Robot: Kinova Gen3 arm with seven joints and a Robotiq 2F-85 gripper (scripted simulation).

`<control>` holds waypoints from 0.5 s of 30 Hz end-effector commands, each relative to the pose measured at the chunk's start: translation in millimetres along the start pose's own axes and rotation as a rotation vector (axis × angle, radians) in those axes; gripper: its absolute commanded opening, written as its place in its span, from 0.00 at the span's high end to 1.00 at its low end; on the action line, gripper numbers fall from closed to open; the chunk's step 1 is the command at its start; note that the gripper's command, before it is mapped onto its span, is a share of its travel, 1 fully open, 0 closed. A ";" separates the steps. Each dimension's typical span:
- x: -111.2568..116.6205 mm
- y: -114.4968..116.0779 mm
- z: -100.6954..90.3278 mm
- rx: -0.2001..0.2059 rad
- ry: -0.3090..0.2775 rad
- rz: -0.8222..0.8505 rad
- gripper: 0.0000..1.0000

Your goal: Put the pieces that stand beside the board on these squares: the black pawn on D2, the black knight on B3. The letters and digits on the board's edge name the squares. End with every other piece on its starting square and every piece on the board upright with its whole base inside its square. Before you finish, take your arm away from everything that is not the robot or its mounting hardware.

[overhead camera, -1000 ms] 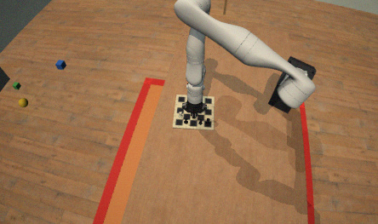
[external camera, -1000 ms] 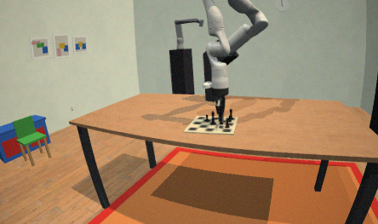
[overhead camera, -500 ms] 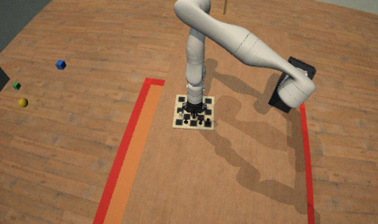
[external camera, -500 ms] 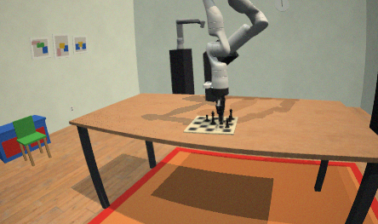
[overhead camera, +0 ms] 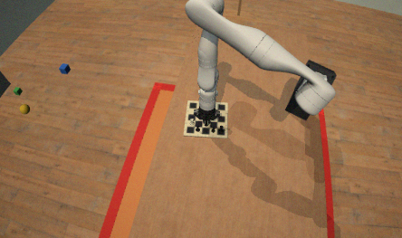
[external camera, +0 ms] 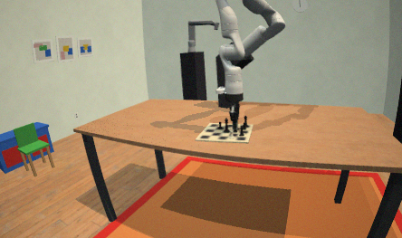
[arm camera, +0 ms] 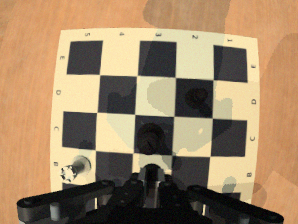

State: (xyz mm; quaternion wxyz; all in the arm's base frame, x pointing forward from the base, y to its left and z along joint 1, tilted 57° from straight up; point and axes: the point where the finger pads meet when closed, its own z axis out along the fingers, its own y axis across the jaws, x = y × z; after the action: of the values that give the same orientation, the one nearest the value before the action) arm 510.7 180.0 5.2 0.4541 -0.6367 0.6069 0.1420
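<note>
- The tabletop (external camera: 317, 136) is a broad wooden slab, and my arm (overhead camera: 253, 45) reaches over it from the base at its far side, coming straight down above the board.
- The board (arm camera: 76, 139) is a small chequered square lying flat near the middle of the tabletop. Its edge letters and digits are clear enough in my wrist view to read, so I can tell from here which square is D2 or B3.
- My jaws hang just above the near edge of the board, pointing down, and they are open and empty, with a small dark piece (arm camera: 152, 177) whose rounded top shows ahead of them in the wrist view.
- I take it for the black pawn or the black knight, but from above I cannot tell which. It is standing on the board, as far as the exterior view shows.
- Other dark pieces (external camera: 244, 120) stand upright on the board close around my jaws, and one pale piece (arm camera: 79, 165) sits at the board's left edge; its shape is too blurred to name.
- I judge the piece to be light, stiff and smooth, with a narrow body over a wider base. It is easily tipped, so a hold high on the stem or head, kept vertical, suits it best.
- With neighbours so near, I would expect a careless descent to knock one over.
</note>
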 end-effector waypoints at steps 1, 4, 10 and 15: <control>0.4 -0.5 -0.6 0.001 0.001 0.000 1.00; 0.4 -0.5 -0.6 0.001 0.001 0.000 1.00; 0.4 -0.5 -0.6 0.001 0.001 0.000 0.85; 0.4 -0.5 -0.6 0.001 0.001 0.000 0.71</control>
State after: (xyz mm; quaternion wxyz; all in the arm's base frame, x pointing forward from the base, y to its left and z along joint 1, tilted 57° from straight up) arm 510.7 180.0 5.2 0.4541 -0.6367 0.6069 0.1420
